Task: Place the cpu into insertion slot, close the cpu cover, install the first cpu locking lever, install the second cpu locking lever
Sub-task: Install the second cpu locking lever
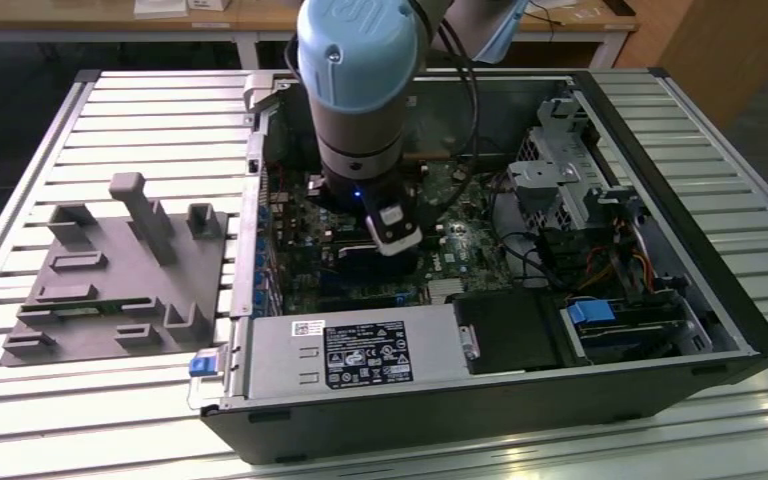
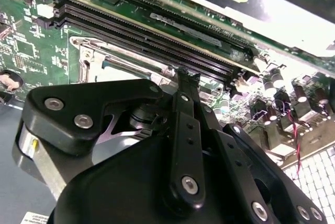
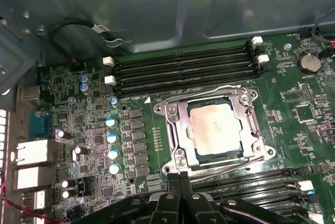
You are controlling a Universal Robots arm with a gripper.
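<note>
Behind end effector (image 3: 180,179), insertion slot (image 3: 175,167) edge hidden.

Arm (image 1: 357,90) comes down near-vertical into the open computer case (image 1: 704,250), wrist low over the motherboard (image 3: 293,93); pincer (image 3: 179,178) hangs just beside the cpu cover (image 3: 175,122) edge, fingers (image 2: 184,90) pressed together, nothing held between them.

The cpu (image 3: 215,128) lies in the slot (image 3: 251,124) under the closed cover (image 3: 175,124), between memory slots (image 3: 183,69); the gripper (image 3: 179,178) sits just beside it.
</note>
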